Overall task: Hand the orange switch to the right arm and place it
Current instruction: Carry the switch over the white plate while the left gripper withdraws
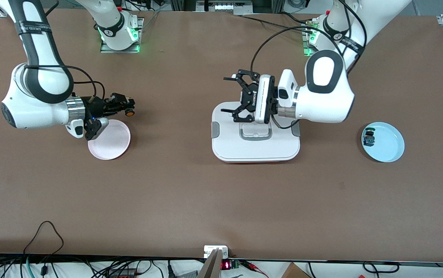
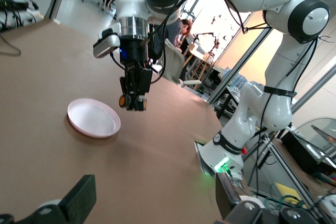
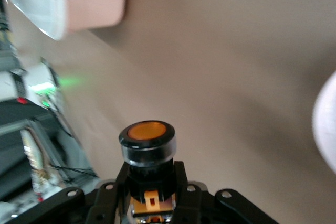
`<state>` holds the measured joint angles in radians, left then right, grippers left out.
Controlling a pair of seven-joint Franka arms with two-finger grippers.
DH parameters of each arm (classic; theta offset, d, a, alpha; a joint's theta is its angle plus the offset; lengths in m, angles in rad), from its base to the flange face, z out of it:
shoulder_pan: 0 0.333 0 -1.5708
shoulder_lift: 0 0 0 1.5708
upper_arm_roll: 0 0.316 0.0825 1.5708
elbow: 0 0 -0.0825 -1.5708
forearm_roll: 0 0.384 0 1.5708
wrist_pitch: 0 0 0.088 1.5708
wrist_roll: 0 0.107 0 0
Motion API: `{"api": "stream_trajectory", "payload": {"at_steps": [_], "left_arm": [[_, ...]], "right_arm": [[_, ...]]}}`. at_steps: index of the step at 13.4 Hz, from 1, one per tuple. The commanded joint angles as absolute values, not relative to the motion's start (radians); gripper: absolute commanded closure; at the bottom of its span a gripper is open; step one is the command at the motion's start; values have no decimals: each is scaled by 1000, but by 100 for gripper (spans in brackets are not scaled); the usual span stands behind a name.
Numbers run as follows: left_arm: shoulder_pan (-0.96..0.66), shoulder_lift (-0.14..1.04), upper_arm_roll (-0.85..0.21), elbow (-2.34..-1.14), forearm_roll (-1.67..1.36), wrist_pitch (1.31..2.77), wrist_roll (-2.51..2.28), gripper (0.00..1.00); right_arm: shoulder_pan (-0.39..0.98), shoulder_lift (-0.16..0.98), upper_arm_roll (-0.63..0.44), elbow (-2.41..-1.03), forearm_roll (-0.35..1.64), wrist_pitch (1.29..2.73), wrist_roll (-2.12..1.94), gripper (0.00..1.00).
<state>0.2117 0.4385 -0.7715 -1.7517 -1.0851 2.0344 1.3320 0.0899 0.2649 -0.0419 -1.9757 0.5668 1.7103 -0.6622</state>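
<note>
The orange switch [image 1: 130, 112] has a black body and a round orange cap, and my right gripper [image 1: 125, 105] is shut on that body. It hangs well above the table beside the rim of a pink plate [image 1: 109, 144]. The right wrist view shows the switch [image 3: 147, 139] cap-outward between the black fingers [image 3: 111, 195]. My left gripper [image 1: 240, 98] stands open and holds nothing, over a white lidded box [image 1: 255, 148]. From the left wrist view, the switch [image 2: 122, 100] hangs in the right gripper [image 2: 132, 100] above the pink plate [image 2: 93, 118].
A light blue plate [image 1: 389, 144] lies toward the left arm's end of the table, with a blue-bodied switch [image 1: 369, 138] on it. Cables and a small device line the table's edge nearest the front camera.
</note>
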Motion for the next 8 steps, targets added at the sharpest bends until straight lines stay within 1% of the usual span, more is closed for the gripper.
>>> {"api": "stream_trajectory", "payload": {"at_steps": [1, 3, 6, 8], "left_arm": [[251, 413, -769, -1720, -915, 1932, 1104, 0], [270, 413, -769, -1674, -774, 1826, 895, 0], [275, 423, -767, -1557, -588, 1682, 589, 0], [288, 423, -765, -1504, -438, 1573, 456, 0]], "right_arm": [[74, 279, -31, -1967, 415, 1767, -774, 99], [72, 279, -31, -1977, 323, 1824, -833, 99], [74, 279, -31, -1988, 157, 1923, -894, 97], [72, 276, -31, -2016, 83, 2015, -971, 97]]}}
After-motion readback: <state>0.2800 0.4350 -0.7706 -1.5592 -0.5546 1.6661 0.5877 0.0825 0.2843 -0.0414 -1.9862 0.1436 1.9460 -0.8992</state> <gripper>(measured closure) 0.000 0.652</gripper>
